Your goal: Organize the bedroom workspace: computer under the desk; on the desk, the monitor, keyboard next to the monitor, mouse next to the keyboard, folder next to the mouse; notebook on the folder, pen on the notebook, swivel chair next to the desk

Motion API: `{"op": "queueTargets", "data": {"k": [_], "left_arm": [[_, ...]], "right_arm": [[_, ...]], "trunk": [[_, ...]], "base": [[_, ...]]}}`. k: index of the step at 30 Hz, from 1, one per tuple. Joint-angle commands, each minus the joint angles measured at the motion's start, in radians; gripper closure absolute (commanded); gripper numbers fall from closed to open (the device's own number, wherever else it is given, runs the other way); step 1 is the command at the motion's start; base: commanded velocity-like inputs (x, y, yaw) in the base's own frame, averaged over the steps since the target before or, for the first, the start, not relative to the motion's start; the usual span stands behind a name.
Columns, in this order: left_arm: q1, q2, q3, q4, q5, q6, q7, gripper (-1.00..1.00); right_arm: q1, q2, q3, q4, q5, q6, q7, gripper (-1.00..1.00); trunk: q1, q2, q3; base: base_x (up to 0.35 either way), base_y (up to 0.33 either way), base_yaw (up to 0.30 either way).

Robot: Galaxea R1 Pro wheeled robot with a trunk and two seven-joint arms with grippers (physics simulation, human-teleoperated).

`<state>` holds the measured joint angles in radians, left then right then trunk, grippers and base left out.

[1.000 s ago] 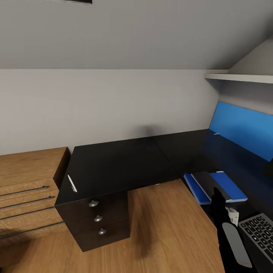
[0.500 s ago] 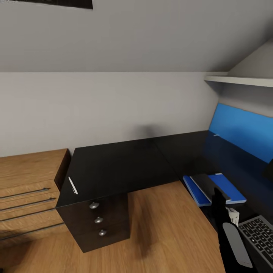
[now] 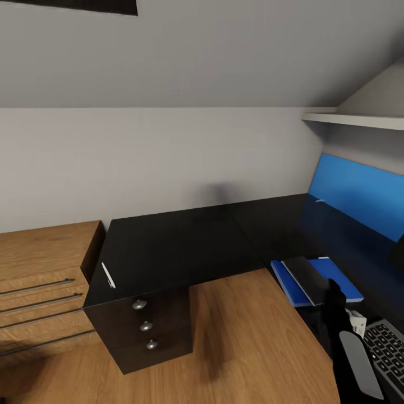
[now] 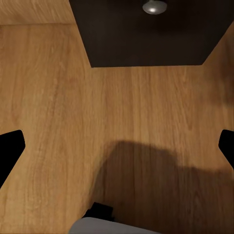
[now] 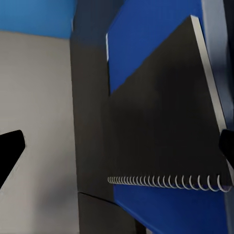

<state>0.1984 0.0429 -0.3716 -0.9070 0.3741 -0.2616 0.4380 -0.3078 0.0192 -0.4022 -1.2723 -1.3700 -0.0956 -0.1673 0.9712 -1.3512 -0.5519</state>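
The right gripper (image 5: 117, 146) has its fingers spread wide with nothing between them, pointing at the notebook (image 3: 307, 278) just beyond. That grey pad already lies on the blue folder (image 3: 338, 278) at the near right of the desk (image 3: 179, 247), beside the keyboard (image 3: 387, 342), so the stack seems to lack only the pen (image 3: 108, 275). It rests far off on the desk's left edge, above the drawers (image 3: 145, 324). The left gripper (image 4: 117, 151) hangs open over bare floor (image 4: 63, 97), idle. I can read no writing or brand anywhere.
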Motion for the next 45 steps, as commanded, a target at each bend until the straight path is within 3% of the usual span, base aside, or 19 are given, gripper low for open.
{"op": "queueTargets", "data": {"k": [1,12,17,18,19,22,24,25,27,29,30,31,32,34,35,36,37,39,45], "left_arm": [[0.0,0.002,-0.006,-0.001,0.01,-0.006,0.005,-1.0],[-0.001,0.002,-0.005,-0.001,0.012,-0.005,0.005,-1.0],[-0.001,0.002,-0.004,0.0,0.012,-0.005,0.005,-1.0],[-0.001,0.002,-0.004,0.0,0.013,-0.005,0.005,-1.0],[-0.001,0.002,-0.004,0.002,0.014,-0.005,0.005,-1.0],[-0.001,0.002,-0.003,0.01,0.014,-0.005,0.005,-1.0],[-0.001,0.001,-0.004,0.018,0.012,-0.005,0.005,-1.0],[-0.001,0.001,-0.003,0.023,0.012,-0.005,0.005,-1.0],[-0.001,0.002,-0.003,0.026,0.011,-0.005,0.005,-1.0],[-0.001,0.002,-0.003,0.027,0.011,-0.005,0.005,-1.0],[-0.001,0.002,-0.003,0.028,0.011,-0.005,0.005,-1.0],[-0.001,0.002,-0.003,0.028,0.011,-0.005,0.005,-1.0],[-0.001,0.002,-0.003,0.029,0.011,-0.005,0.005,-1.0],[-0.001,0.002,-0.003,0.029,0.011,-0.005,0.005,-1.0],[-0.001,0.002,-0.003,0.029,0.011,-0.005,0.005,-1.0],[-0.001,0.002,-0.003,0.029,0.011,-0.005,0.005,-1.0],[-0.001,0.002,-0.003,0.029,0.011,-0.005,0.005,-1.0],[-0.001,0.002,-0.004,0.029,0.011,-0.005,0.005,-1.0],[-0.001,0.002,-0.004,0.03,0.011,-0.005,0.005,-1.0]], "right_arm": [[-0.001,0.0,-0.005,-0.007,-0.011,-0.004,-0.003,-1.0],[0.0,-0.007,-0.018,-0.023,-0.005,-0.001,0.009,-1.0],[0.001,0.006,0.007,-0.049,0.047,-0.001,0.026,-1.0],[0.002,0.018,0.015,-0.055,0.064,-0.001,0.029,-1.0],[0.002,0.055,0.038,-0.063,0.092,-0.001,0.032,-1.0],[0.002,0.074,0.074,-0.065,0.117,-0.002,0.032,-1.0],[0.003,0.088,0.134,-0.066,0.162,-0.004,0.03,-1.0],[0.003,0.096,0.206,-0.065,0.23,-0.007,0.024,-1.0],[0.004,0.106,0.312,-0.058,0.358,-0.025,-0.002,-1.0],[0.004,0.114,0.371,-0.05,0.434,-0.04,-0.028,-1.0],[0.004,0.122,0.434,-0.035,0.515,-0.058,-0.063,-1.0],[0.004,0.126,0.467,-0.024,0.557,-0.069,-0.083,-1.0],[0.004,0.132,0.535,0.001,0.643,-0.09,-0.127,-1.0],[0.004,0.136,0.604,0.035,0.728,-0.113,-0.176,-1.0],[0.004,0.14,0.673,0.07,0.806,-0.136,-0.225,-1.0],[0.004,0.145,0.769,0.116,0.905,-0.174,-0.291,-1.0],[0.004,0.149,0.821,0.136,0.957,-0.203,-0.323,-1.0],[0.004,0.154,0.884,0.159,1.021,-0.254,-0.36,-1.0],[0.004,0.155,0.918,0.172,1.061,-0.335,-0.383,-1.0]], "trunk": [[0.0,-0.001,-0.001],[0.0,-0.001,-0.001],[0.0,-0.001,-0.001],[0.0,-0.001,-0.001],[0.0,-0.001,-0.001],[0.0,-0.001,-0.001],[0.0,-0.001,-0.001],[0.0,-0.001,0.0],[0.0,-0.001,0.0],[0.0,-0.001,0.0],[0.0,-0.001,0.001],[0.0,-0.001,0.001],[0.0,-0.001,0.001],[0.0,-0.001,0.001],[0.0,-0.001,0.001],[0.0,-0.001,0.001],[0.0,-0.001,0.001],[0.0,-0.001,0.001],[0.0,-0.001,0.001]], "base": [[-0.086,0.0,0.0],[-0.204,0.0,0.0],[-0.015,0.0,0.0],[-0.005,0.0,0.0],[-0.002,0.0,0.0],[-0.001,0.0,0.0],[0.0,0.0,0.005],[0.0,0.0,0.092],[0.0,0.0,0.16],[0.0,0.0,0.21],[0.0,0.0,0.242],[0.0,0.0,0.251],[0.0,0.0,0.264],[0.0,0.0,0.271],[0.0,0.0,0.278],[0.0,0.0,0.283],[0.0,0.0,0.285],[0.0,0.0,0.286],[0.0,0.0,0.288]]}}
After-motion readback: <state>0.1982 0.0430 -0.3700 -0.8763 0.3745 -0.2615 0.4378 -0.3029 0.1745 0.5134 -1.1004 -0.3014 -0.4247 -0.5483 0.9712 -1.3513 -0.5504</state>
